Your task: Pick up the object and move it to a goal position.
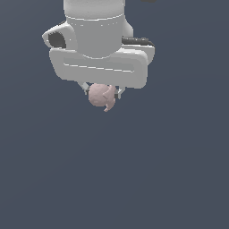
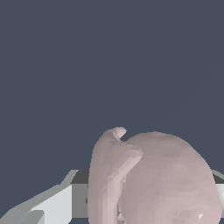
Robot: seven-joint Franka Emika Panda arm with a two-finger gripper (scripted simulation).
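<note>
gripper clamped on pink blob; looks light, rigid, lumpy and slip-prone. Best hold is across the round body, not the nub.

The white Panda arm hangs straight down from the upper edge of the exterior view, its broad hand housing turned flat-on to the camera, with a dark panel on each flank. Beneath the housing the gripper points downward, its two short fingers only partly visible (most of their length is masked) and drawn in against the pale pink object clamped between them. In the wrist view, one pale finger runs in from a lower corner to meet the object, and a sliver of the other shows at the opposite edge.
</note>
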